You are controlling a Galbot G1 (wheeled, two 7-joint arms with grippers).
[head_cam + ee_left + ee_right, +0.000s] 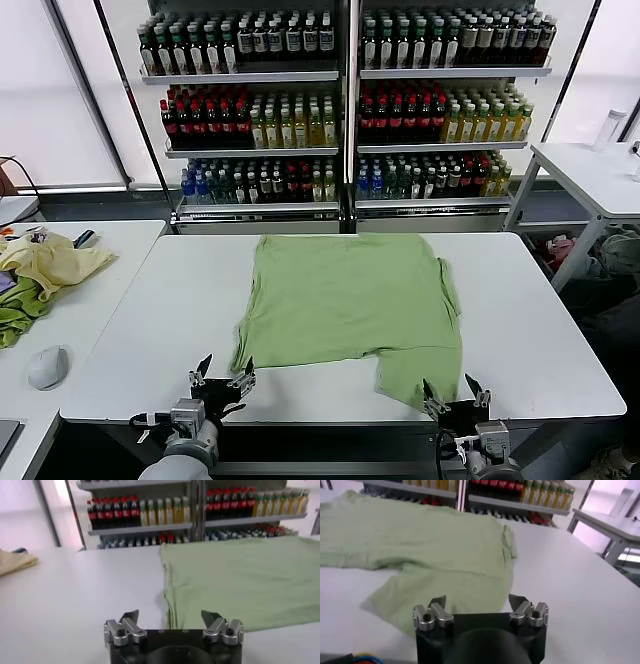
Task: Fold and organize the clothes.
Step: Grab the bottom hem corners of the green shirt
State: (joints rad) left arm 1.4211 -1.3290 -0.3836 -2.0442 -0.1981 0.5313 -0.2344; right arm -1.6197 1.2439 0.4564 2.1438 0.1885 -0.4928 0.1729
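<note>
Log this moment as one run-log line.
polo shirt: spread on table, unfolded | left tool: open, near-edge corner, not touching | right tool: open, near hem, not touching

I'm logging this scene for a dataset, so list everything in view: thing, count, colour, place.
shirt: one, light green, spread flat mid-table
table: one, white, before the robot
yellow garment: one, pale yellow, side table at left
green cloth: one, darker green, beside the yellow garment
mouse: one, white-grey, side table at left
bottles: many, mixed colours, shelves behind the table
far table: one, white, at right
left gripper: one, open, at the shirt's near left corner
right gripper: one, open, at the shirt's near right corner
</note>
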